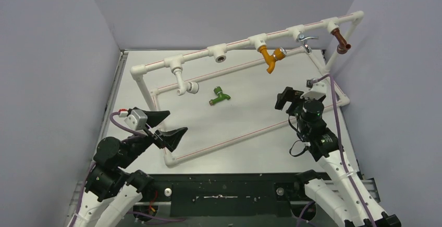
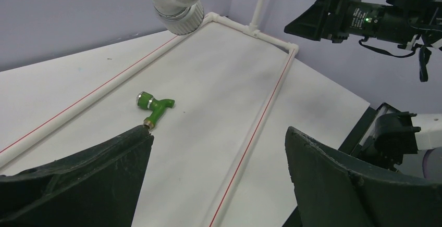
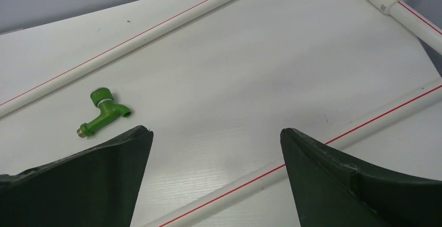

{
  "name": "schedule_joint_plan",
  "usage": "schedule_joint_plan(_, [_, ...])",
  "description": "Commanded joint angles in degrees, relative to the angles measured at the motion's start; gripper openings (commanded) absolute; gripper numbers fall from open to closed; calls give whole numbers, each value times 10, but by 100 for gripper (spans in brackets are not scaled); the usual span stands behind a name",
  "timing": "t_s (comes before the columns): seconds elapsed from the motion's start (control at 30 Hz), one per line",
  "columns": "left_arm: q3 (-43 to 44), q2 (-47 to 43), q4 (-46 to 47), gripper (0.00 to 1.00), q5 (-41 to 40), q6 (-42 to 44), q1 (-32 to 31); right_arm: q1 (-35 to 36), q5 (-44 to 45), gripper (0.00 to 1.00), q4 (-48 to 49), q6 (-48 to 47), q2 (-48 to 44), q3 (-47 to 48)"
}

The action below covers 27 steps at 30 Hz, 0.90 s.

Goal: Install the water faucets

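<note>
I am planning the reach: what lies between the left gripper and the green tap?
Nothing but bare tabletop between left gripper and green tap, seen in the top view.

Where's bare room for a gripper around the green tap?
Bare table between the green tap and the near floor pipe, and on toward the right gripper. Crowded behind: white tap and orange tap hang from the raised rail.
</note>
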Motion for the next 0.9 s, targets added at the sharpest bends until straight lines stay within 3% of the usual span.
schedule_joint_plan(0.0, [-16,-9,48,97,-24,8,-3,1,-13,100,-27,18,3,23])
schedule_joint_plan(0.13, [-17,-6,46,97,-22,18,-3,1,-42,100,-37,39,42,25])
schedule_joint_plan(0.43, [-20,-3,30,97,-15,29,-3,4,-149,100,79,95,88,-41])
schedule_joint_plan(0.87, [-24,-6,20,97,-44,34,-5,72,-177,100,264,160,227,-78])
